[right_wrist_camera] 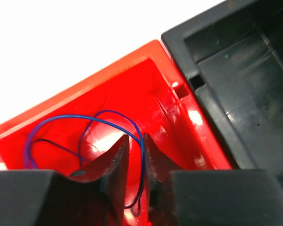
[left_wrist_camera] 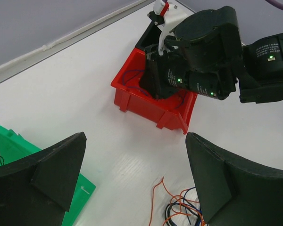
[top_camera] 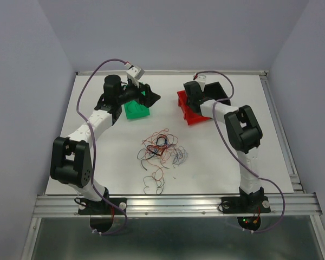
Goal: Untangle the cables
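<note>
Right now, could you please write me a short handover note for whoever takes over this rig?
Left claw: wide open, empty, above the table by the green bin.
Right claw: down inside the red bin, jaws slightly apart, blue wire passing through the gap.
Done: that blue wire lies in the red bin.
Left: the tangle of red, orange, black and blue cables mid-table, plus loose strands nearer the arm bases.
</note>
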Robot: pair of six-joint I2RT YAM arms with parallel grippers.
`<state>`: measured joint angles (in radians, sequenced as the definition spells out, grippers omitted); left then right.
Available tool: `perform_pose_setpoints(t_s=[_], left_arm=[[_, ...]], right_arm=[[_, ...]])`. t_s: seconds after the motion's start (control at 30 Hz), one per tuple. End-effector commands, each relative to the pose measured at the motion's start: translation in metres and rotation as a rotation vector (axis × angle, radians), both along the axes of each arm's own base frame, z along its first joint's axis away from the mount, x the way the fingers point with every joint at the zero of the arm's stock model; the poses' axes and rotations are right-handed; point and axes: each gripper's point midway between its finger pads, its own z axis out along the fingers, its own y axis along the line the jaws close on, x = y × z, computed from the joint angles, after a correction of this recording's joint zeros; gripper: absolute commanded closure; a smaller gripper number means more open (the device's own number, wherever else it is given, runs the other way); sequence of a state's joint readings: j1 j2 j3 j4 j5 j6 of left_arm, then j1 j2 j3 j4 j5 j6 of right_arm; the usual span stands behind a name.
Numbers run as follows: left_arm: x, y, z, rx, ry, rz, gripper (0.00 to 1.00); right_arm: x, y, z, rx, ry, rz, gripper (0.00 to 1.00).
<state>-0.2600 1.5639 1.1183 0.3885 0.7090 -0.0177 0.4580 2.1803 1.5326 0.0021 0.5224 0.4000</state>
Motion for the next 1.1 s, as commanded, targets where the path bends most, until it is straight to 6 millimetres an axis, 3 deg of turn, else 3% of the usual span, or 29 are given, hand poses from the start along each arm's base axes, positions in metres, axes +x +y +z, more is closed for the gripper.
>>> perform_pose_setpoints(t_s=[0.0, 0.1, 0.27, 0.5, 0.57, 0.7, 0.73, 0.83, 0.87, 0.9, 1.03, 1.07], left_arm=[[0.002, 0.002, 0.020, -0.006, -0.063, 0.001, 0.02], [0.003, 0.002, 0.018, -0.004, -0.057, 0.004, 0.02], [0.005, 0.003, 0.018, -0.002, -0.053, 0.011, 0.02], [0.009, 0.005, 0.014, 0.021, -0.046, 0.023, 0.02], [0.010, 0.005, 0.013, 0.027, -0.044, 0.027, 0.02], [0.008, 0.005, 0.013, 0.042, -0.037, 0.019, 0.02], [0.008, 0.006, 0.012, 0.056, -0.042, 0.018, 0.02], [0.003, 0.010, 0.003, 0.114, -0.033, 0.019, 0.02], [0.001, 0.013, 0.002, 0.147, -0.050, 0.016, 0.02], [-0.006, 0.014, -0.011, 0.177, -0.015, 0.002, 0.02], [-0.033, 0.016, -0.039, 0.263, -0.008, -0.055, 0.02], [-0.048, 0.013, -0.047, 0.287, -0.003, -0.077, 0.02]], right_arm=[[0.013, 0.010, 0.079, 0.050, -0.123, 0.009, 0.73], [0.010, 0.008, 0.091, 0.049, -0.135, 0.003, 0.65], [0.005, 0.004, 0.105, 0.042, -0.139, -0.006, 0.63], [-0.014, -0.004, 0.124, 0.041, -0.142, 0.010, 0.23], [-0.020, -0.007, 0.131, 0.037, -0.144, 0.014, 0.18], [-0.033, -0.012, 0.143, 0.044, -0.152, 0.027, 0.17], [-0.042, -0.009, 0.155, 0.068, -0.164, 0.052, 0.18], [-0.069, 0.002, 0.142, 0.122, -0.110, 0.138, 0.19], [-0.080, 0.010, 0.151, 0.156, -0.114, 0.188, 0.18], [-0.096, 0.019, 0.134, 0.184, -0.060, 0.252, 0.18], [-0.151, 0.055, 0.117, 0.193, 0.006, 0.428, 0.20], [-0.160, 0.059, 0.121, 0.197, -0.002, 0.452, 0.21]])
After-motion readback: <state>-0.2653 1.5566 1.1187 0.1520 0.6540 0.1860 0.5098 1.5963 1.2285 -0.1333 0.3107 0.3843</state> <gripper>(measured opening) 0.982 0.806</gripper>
